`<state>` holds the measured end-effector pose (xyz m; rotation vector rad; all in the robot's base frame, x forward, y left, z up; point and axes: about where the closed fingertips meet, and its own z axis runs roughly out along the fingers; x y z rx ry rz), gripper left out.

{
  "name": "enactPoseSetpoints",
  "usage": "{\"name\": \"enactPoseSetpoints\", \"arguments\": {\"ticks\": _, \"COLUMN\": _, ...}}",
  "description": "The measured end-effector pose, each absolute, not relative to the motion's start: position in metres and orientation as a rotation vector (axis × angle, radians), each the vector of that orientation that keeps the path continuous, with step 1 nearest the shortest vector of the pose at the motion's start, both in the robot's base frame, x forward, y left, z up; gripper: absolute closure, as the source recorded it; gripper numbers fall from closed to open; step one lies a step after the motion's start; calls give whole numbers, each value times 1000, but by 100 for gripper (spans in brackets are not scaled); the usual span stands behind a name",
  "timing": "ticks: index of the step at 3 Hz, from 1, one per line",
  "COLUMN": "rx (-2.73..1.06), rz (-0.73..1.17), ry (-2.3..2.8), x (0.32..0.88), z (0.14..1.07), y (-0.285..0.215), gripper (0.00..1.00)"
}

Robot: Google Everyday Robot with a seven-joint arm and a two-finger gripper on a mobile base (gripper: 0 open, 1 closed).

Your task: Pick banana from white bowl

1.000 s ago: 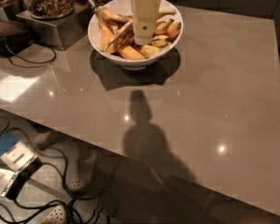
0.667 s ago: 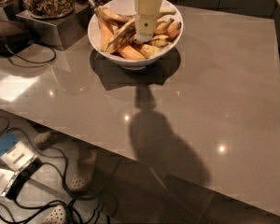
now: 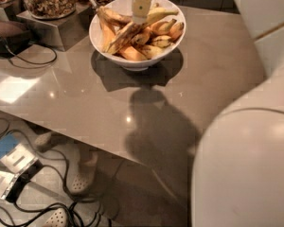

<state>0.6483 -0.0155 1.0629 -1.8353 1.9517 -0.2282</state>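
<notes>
Over the bowl [image 3: 132,64], near its far rim, the pincer [image 3: 141,19] hangs at a tilt, its tip meeting the upper end of the banana [image 3: 122,37]. We cannot tell whether the pincer is gripping it, closed on nothing, or open; its pale housing hides that.

The banana lies inside the bowl, slanting from the pincer's tip down toward the bowl's left wall, across the stubbier fruit heaped right of it.

Compared with a second ago, the pincer's tip sits farther toward the bowl's far rim, at about the same height. Our pale body [image 3: 246,169] has also swung into view well in front and right of the bowl, and the shadow on the bench [image 3: 213,70] in front of the bowl has grown.

We judge that no lift is starting yet, and the banana is not clear of the bowl, so the pick is unfinished.
</notes>
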Motion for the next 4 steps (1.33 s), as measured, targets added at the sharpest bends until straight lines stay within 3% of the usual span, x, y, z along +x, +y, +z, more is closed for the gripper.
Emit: {"name": "enactPoseSetpoints", "arguments": {"ticks": 4, "rx": -1746, "rz": -157, "ry": 1958, "x": 710, "z": 1049, "y": -1, "gripper": 0}}
